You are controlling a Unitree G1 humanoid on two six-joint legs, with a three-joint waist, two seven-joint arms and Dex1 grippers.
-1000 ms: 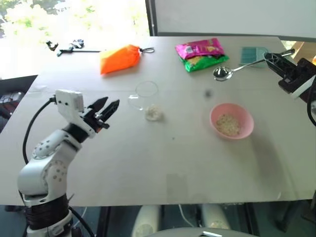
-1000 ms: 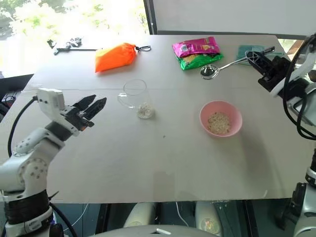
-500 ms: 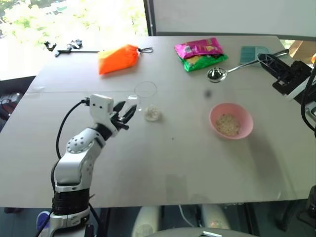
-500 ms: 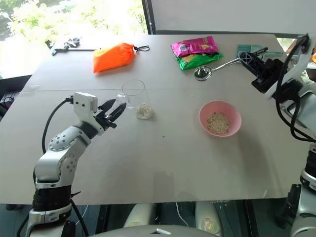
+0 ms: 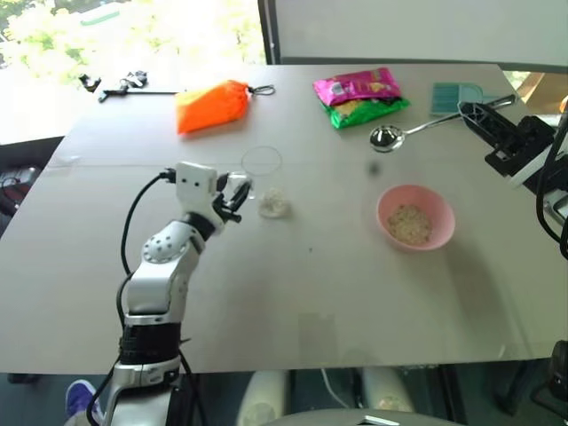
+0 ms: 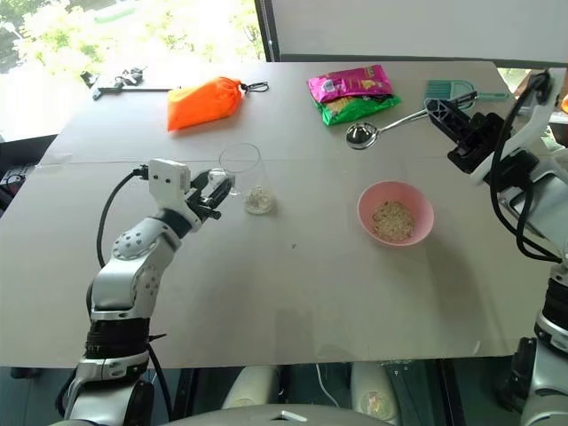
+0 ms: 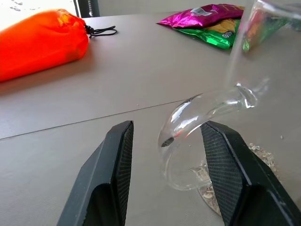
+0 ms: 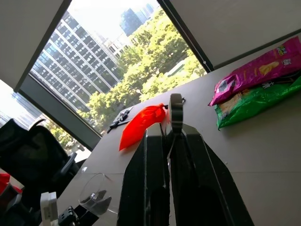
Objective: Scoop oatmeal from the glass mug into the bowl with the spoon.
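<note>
The glass mug stands upright left of the table's middle, with pale oatmeal in its bottom. My left gripper is open at the mug's side. In the left wrist view its fingers stand either side of the thin glass handle without pressing it. The pink bowl sits to the right with some oatmeal in it. My right gripper is shut on the handle of the silver spoon, held above the table behind the bowl; the spoon's scoop looks empty.
An orange pouch lies at the back left, with a black tool beyond it. Pink and green snack packets and a teal scoop lie at the back right. Bare tabletop stretches in front of the mug and bowl.
My left gripper has moved forward and to the right, from open table up to the mug, and now straddles its handle. The right gripper still holds the spoon, hardly moved.
</note>
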